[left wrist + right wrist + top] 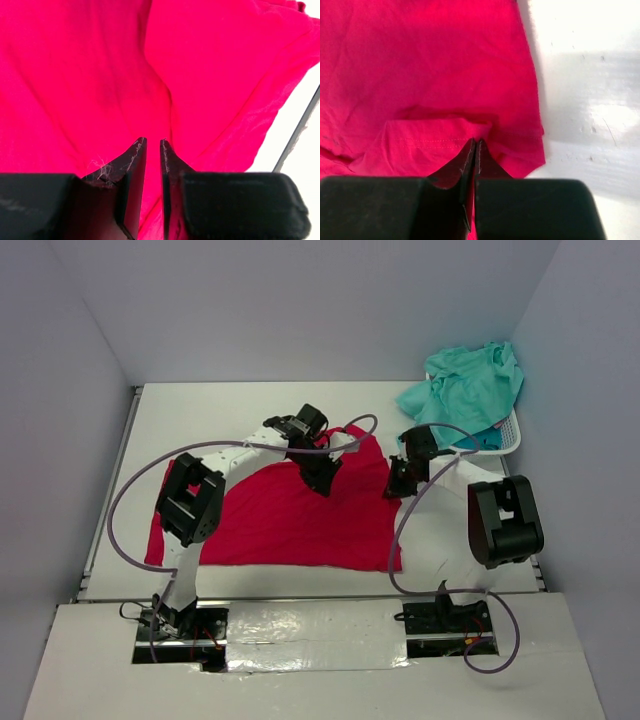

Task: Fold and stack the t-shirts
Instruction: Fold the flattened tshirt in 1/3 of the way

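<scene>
Now the crimson red shirt point(280, 520) lies spread out in the middle of the worktop point(200, 410), with soft wrinkles across it. Its far edge is bunched up a little, and its right edge runs straight down toward the near side. The left end effector point(322, 478) sits over the far part of the shirt. In the left wrist view the red cloth point(75, 75) fills almost the whole picture, and a fold runs up to the left end effector point(151, 145). Its two dark fingers are very close together, with only a thin slit between them, and red cloth shows in that slit, but it is not pinching the shirt. The right end effector point(400, 485) is at the right edge of the shirt. In the right wrist view a strip of the stitched hem point(430, 142) is turned over on top of the cloth, and the right end effector point(474, 145) has its fingers pressed tight on that hem. Bare white worktop point(580, 100) shows just beside the edge there. Far off in the back right corner stands a white basket point(512, 440). The light mint-teal shirt point(470, 385) is heaped in it and hangs over its rim. A small bit of the darker teal-blue shirt point(487, 437) peeks out under it. A long grey-purple cable point(120, 500) loops out to the left of the left arm.
</scene>
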{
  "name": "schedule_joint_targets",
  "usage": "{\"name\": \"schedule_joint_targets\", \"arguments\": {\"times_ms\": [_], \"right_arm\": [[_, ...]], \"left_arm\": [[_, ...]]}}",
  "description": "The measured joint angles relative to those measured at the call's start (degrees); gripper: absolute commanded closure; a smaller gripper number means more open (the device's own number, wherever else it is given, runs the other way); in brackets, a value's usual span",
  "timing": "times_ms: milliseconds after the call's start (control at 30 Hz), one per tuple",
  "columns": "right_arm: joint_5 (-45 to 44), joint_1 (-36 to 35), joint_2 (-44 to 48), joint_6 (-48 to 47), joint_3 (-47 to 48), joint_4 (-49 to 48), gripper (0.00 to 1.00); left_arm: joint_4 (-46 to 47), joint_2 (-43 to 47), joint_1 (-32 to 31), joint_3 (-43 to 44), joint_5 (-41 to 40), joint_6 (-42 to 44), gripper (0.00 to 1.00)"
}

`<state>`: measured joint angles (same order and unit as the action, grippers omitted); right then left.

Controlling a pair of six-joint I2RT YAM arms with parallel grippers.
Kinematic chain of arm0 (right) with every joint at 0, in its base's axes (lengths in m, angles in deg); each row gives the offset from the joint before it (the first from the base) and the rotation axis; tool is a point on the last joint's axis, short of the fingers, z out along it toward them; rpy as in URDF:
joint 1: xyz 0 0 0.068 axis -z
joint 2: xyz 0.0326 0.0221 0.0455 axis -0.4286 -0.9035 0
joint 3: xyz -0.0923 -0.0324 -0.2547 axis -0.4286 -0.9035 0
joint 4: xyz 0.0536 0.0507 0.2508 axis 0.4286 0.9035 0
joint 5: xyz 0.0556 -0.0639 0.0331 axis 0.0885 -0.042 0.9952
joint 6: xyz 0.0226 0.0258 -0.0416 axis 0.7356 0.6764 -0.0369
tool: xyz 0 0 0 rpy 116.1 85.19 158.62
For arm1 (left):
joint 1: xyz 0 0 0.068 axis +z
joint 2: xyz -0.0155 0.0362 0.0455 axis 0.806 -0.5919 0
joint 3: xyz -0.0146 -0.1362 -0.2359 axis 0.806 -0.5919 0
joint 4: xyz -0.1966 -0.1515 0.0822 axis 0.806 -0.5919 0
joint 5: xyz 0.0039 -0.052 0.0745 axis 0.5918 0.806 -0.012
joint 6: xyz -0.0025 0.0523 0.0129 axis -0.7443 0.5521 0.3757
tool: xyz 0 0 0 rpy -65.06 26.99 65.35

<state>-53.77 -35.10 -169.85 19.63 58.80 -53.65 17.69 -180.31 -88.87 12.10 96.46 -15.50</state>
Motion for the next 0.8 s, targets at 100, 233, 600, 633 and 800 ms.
{"name": "schedule_joint_targets", "arguments": {"times_ms": [100,233,600,633,800], "right_arm": [[-0.6,-0.1,3.2,-0.4,-1.8,0.1,1.00],[-1.3,-1.9,11.8,-1.1,-4.5,0.3,1.00],[1.9,-14.0,30.3,7.1,-23.6,2.2,1.00],[2.1,-14.8,31.8,8.7,-26.0,2.6,1.00],[2.7,-17.1,39.3,15.4,-32.7,6.2,1.00]], "left_arm": [[-0.1,-1.6,-0.2,0.7,0.2,-0.1,0.70],[0.1,-2.9,-1.4,2.3,0.1,-0.1,0.69],[3.5,-2.9,-3.0,6.8,0.3,-2.8,0.70],[3.5,-2.9,-3.0,6.8,0.3,-2.9,0.70],[4.1,-3.0,-3.8,6.8,-0.2,-2.8,0.68]]}}
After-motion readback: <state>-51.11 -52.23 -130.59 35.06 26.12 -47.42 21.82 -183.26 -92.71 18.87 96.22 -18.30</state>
